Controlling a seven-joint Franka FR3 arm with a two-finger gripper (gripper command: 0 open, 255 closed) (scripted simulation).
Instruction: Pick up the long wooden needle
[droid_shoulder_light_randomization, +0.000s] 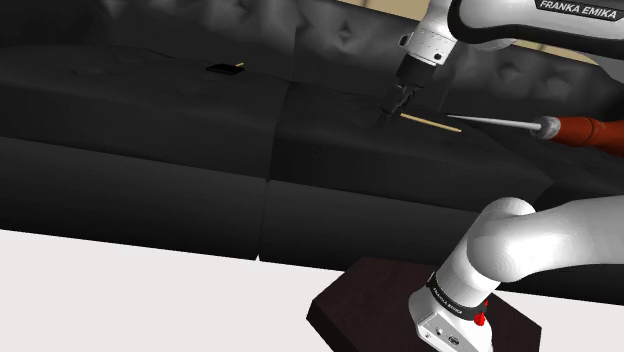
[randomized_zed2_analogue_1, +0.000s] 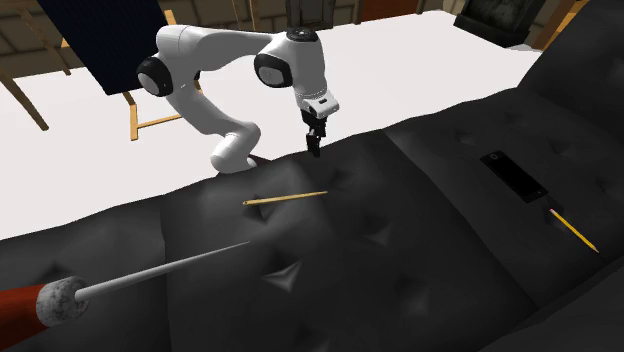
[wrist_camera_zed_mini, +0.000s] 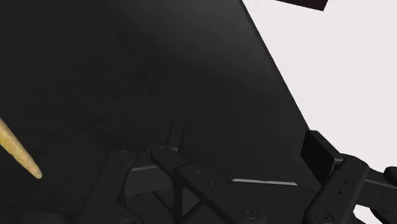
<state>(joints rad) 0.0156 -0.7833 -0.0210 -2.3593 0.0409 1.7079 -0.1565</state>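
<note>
Nothing is lifted yet. The long thin pale-wood needle (droid_shoulder_light_randomization: 430, 123) lies flat on the seat of the black tufted sofa (droid_shoulder_light_randomization: 150, 130), and I judge the task to be at the approach, with the grasp and the lift both left to do. My end effector (droid_shoulder_light_randomization: 388, 113) hangs low over the cushion just beside one end of the needle, fingers spread and nothing between them. In the wrist view only the needle's pointed tip (wrist_camera_zed_mini: 16, 149) shows, off to one side of my end effector (wrist_camera_zed_mini: 245, 137), not in the gap. So I must line up over the shaft, come down, and pinch it. A red-handled tool with a grey metal spike (droid_shoulder_light_randomization: 540, 125) lies near the needle's other end, apart from it.
</note>
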